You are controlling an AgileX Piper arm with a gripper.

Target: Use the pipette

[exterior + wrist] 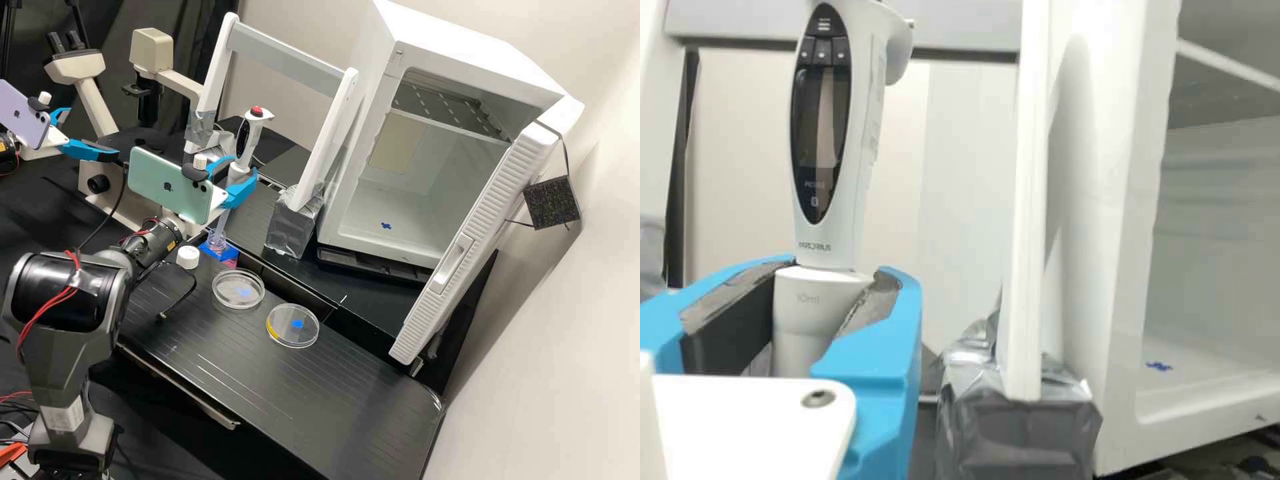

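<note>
The claw (241,172) clasps the pipette (248,143) above the bottle (217,241), its lower end at the mouth. For a clean draw, it should be kept near upright and centred, off the rim. White body, dark oval display (821,115), red button (257,111) on top.

Pipette (249,135) partly hidden by pincer (244,167), its top cropped in wrist view; tip (221,223) indistinct at its end
</note>
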